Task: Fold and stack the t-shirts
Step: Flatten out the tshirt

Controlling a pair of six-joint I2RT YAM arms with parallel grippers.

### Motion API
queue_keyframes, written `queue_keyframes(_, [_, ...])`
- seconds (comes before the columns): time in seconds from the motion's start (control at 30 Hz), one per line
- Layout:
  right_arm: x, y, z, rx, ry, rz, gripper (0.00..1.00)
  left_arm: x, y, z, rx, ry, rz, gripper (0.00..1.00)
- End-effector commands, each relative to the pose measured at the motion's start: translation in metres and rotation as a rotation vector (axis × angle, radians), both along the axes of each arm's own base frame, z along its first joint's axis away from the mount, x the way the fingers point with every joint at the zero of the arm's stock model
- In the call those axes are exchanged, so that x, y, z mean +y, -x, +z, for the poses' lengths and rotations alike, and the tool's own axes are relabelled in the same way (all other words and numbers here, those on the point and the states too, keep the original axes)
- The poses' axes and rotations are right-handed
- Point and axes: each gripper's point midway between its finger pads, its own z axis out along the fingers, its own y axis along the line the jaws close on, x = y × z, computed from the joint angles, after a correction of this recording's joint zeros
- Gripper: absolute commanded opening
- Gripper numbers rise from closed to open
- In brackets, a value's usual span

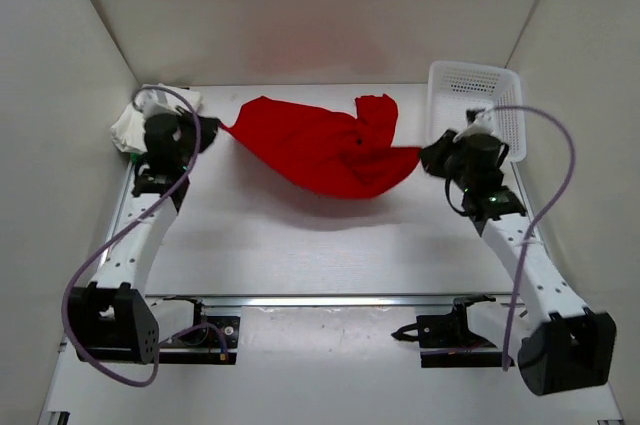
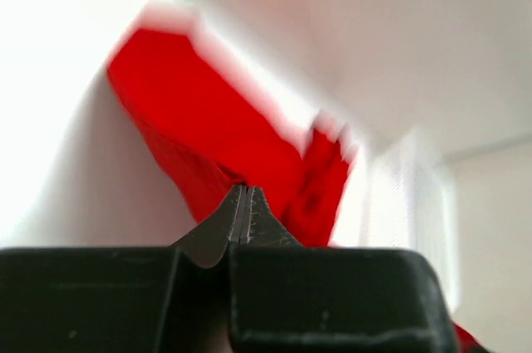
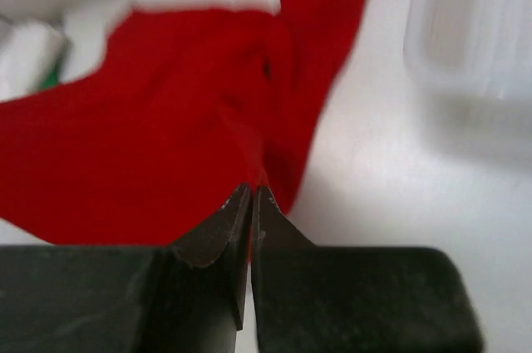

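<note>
- The red t-shirt (image 1: 320,150) hung stretched across the middle of the overhead view, a corner pinched at each end. It sagged in the centre with a sleeve flopping up at the top, and the shadow on the bench (image 1: 300,245) below it said it was mostly off the surface.
- The left tool (image 1: 205,135) was clenched on the shirt's left corner. In its wrist view the fingertips sat pressed together with red cloth running straight out of them.
- The right tool (image 1: 428,157) did the same at the right corner: jaws closed tight, fabric coming out of the tips.
- I'd guess holding it by two far-apart corners was meant to pull the cloth taut, so it could be laid flat before any folding. That's a guess, not something I could see.
- The off-white t-shirt (image 1: 130,125) sat bunched in the upper left corner behind the left arm. A bit of the green t-shirt (image 3: 51,75) peeked out beside it in the right wrist view. Probably that's the stack spot, though I couldn't tell how neatly either one was folded.
- The white mesh basket (image 1: 490,80) was in the upper right, just behind the right tool, and not touching the shirt.
- So the red one hadn't been folded yet.
</note>
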Motion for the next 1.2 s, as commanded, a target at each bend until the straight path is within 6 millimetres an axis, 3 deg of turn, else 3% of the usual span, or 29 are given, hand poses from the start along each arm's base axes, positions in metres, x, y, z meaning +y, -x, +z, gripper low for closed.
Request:
queue_keyframes(0.0, [-0.026, 0.012, 0.108, -0.171, 0.128, -0.126, 0.00, 0.021, 0.013, 0.120, -0.228, -0.053, 0.013, 0.00])
queue_keyframes(0.07, [-0.024, 0.023, 0.185, -0.312, 0.185, -0.156, 0.00, 0.028, 0.022, 0.173, -0.324, -0.082, 0.046, 0.00])
queue_keyframes(0.1, [-0.020, 0.030, 0.198, -0.328, 0.225, -0.159, 0.00, 0.029, 0.020, 0.177, -0.320, -0.092, 0.051, 0.00])
queue_keyframes(0.17, [-0.014, 0.047, 0.272, -0.457, 0.240, -0.176, 0.00, 0.033, 0.027, 0.219, -0.391, -0.116, 0.071, 0.00])
queue_keyframes(0.2, [-0.006, 0.052, 0.278, -0.452, 0.296, -0.174, 0.00, 0.033, 0.025, 0.227, -0.395, -0.109, 0.074, 0.00])
queue_keyframes(0.27, [0.002, 0.065, 0.334, -0.532, 0.322, -0.218, 0.00, 0.034, 0.033, 0.266, -0.469, -0.116, 0.082, 0.00])
queue_keyframes(0.3, [0.007, 0.077, 0.355, -0.577, 0.355, -0.224, 0.00, 0.034, 0.028, 0.265, -0.456, -0.119, 0.080, 0.00])
queue_keyframes(0.33, [0.006, 0.079, 0.369, -0.598, 0.343, -0.294, 0.00, 0.033, 0.033, 0.283, -0.484, -0.124, 0.074, 0.00])
queue_keyframes(0.37, [0.025, 0.091, 0.376, -0.635, 0.416, -0.235, 0.00, 0.035, 0.037, 0.297, -0.512, -0.132, 0.089, 0.00])
queue_keyframes(0.43, [0.020, 0.110, 0.409, -0.733, 0.481, -0.352, 0.00, 0.038, 0.033, 0.302, -0.506, -0.154, 0.101, 0.00])
queue_keyframes(0.5, [0.027, 0.101, 0.422, -0.750, 0.478, -0.390, 0.00, 0.049, 0.026, 0.301, -0.493, -0.153, 0.127, 0.00])
queue_keyframes(0.57, [0.064, 0.064, 0.401, -0.737, 0.593, -0.153, 0.00, 0.052, 0.018, 0.292, -0.478, -0.154, 0.132, 0.00])
queue_keyframes(0.6, [0.045, 0.035, 0.395, -0.681, 0.497, -0.201, 0.00, 0.052, 0.010, 0.277, -0.446, -0.154, 0.131, 0.00])
queue_keyframes(0.67, [0.026, -0.020, 0.350, -0.578, 0.478, -0.067, 0.00, 0.054, -0.001, 0.250, -0.396, -0.157, 0.132, 0.00])
queue_keyframes(0.73, [0.025, -0.057, 0.284, -0.473, 0.435, 0.026, 0.00, 0.056, -0.017, 0.197, -0.293, -0.179, 0.123, 0.00])
queue_keyframes(0.77, [0.025, -0.069, 0.274, -0.481, 0.397, 0.068, 0.00, 0.062, -0.022, 0.188, -0.279, -0.187, 0.150, 0.00])
queue_keyframes(0.83, [0.024, -0.099, 0.221, -0.381, 0.352, 0.146, 0.01, 0.068, -0.039, 0.134, -0.176, -0.182, 0.149, 0.00])
queue_keyframes(0.87, [0.026, -0.108, 0.213, -0.366, 0.340, 0.181, 0.00, 0.067, -0.051, 0.113, -0.132, -0.183, 0.145, 0.00])
queue_keyframes(0.93, [0.028, -0.149, 0.187, -0.305, 0.341, 0.218, 0.00, 0.065, -0.072, 0.083, -0.072, -0.166, 0.126, 0.00])
queue_keyframes(0.97, [0.029, -0.159, 0.176, -0.267, 0.364, 0.232, 0.00, 0.064, -0.086, 0.058, -0.012, -0.154, 0.106, 0.00])
queue_keyframes(1.0, [0.030, -0.179, 0.170, -0.228, 0.366, 0.240, 0.00, 0.058, -0.095, 0.069, -0.026, -0.154, 0.089, 0.00])
queue_keyframes(1.03, [0.028, -0.207, 0.188, -0.271, 0.372, 0.224, 0.00, 0.055, -0.112, 0.074, -0.026, -0.150, 0.078, 0.00])
queue_keyframes(1.07, [0.024, -0.212, 0.195, -0.265, 0.347, 0.218, 0.00, 0.051, -0.123, 0.062, 0.014, -0.151, 0.059, 0.00])
queue_keyframes(1.1, [0.020, -0.222, 0.232, -0.370, 0.287, 0.201, 0.00, 0.045, -0.129, 0.092, -0.038, -0.144, 0.043, 0.00])
queue_keyframes(1.17, [0.015, -0.216, 0.265, -0.467, 0.211, 0.190, 0.00, 0.044, -0.142, 0.150, -0.154, -0.140, 0.055, 0.00])
